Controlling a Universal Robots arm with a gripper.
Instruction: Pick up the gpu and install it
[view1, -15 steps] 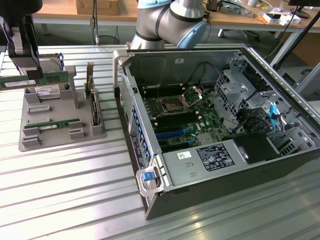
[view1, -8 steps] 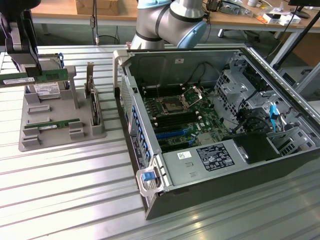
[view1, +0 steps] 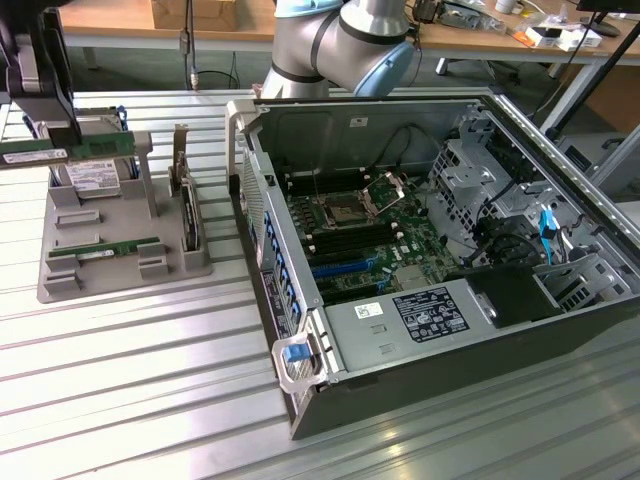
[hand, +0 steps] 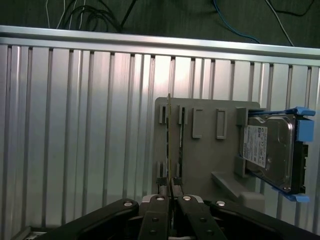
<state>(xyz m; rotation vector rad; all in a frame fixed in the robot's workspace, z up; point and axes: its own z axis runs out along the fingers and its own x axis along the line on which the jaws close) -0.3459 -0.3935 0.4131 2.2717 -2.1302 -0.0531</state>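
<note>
A: What does the gripper do at this moment?

B: Its fingers are drawn narrow and pinch the memory stick by one end. In the wrist view the thin green board is seen on its edge and runs straight away from the fingers.

A: Where is the memory stick in the exterior view?

B: At the upper left of the frame. It lies level in the grip, above the grey holder. It looks lifted out of the holder, but I cannot tell for sure that it is fully clear of it.

A: What is around it?

B: Just below it the hard drive leans in the holder. A second green stick lies in a slot lower in the frame. A dark card stands on edge on the holder's side toward the computer case. The case stands open on the ribbed metal table, in the middle and right of the frame, well apart from the gripper.

A: So which step is in hand?

B: I judge that the picking is done, or nearly. The installing is not begun, because the motherboard with its long slots is far from the gripper.

A: What does the installing call for?

B: In my judgement, the stick must pass over the case wall without touching it. Its long edge must line up with a slot, and it must go down straight. Pushed askew, such a thin board could slip in the grip.
</note>
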